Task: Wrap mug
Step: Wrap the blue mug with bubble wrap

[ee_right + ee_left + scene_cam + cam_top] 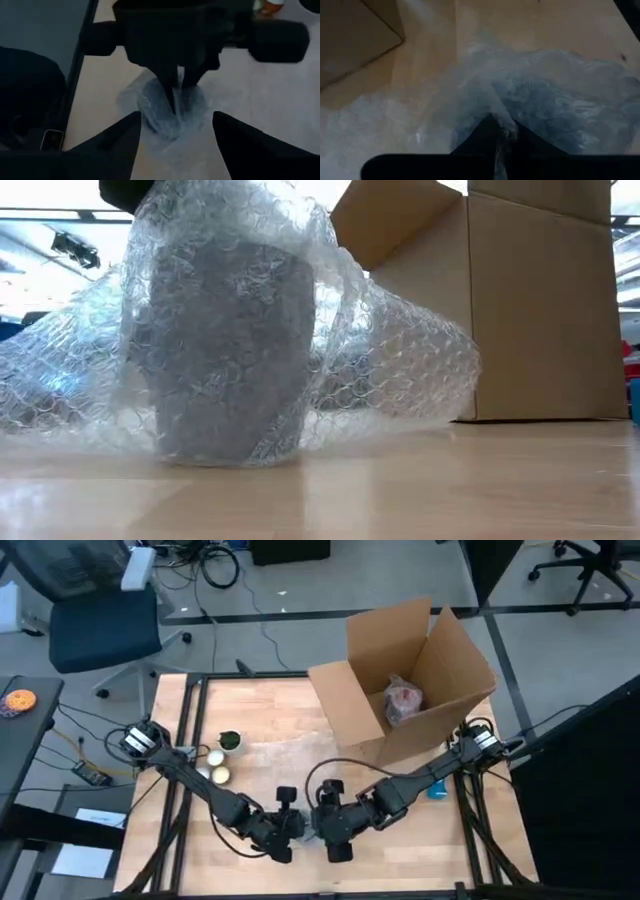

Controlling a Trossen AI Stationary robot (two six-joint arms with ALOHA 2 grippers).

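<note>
A grey mug (pixel 225 350) stands upright on the wooden table (pixel 400 490), covered by a sheet of clear bubble wrap (pixel 400 370) whose ends spread out on the table to either side. My left gripper (pixel 503 131) is above the mug at the table's near middle (pixel 287 825) and is shut on the wrap. My right gripper (pixel 176 116) faces it from the right (pixel 335 830). It is open, its fingers standing wide on either side of the wrapped mug (pixel 170 110) without touching it. My left gripper pinches a raised fold of the bubble wrap (pixel 496 107) between its two fingers, over the mug's top. The fingers come from above, pointing down. The wrap drapes down around the mug, and its loose ends lie on the table.
An open cardboard box (pixel 400 680) stands at the far right with a wrapped reddish thing (pixel 403 700) inside. A small white pot with a green plant and two pale round things (pixel 217 766) sit to the left. A blue thing (pixel 437 790) lies by the box.
</note>
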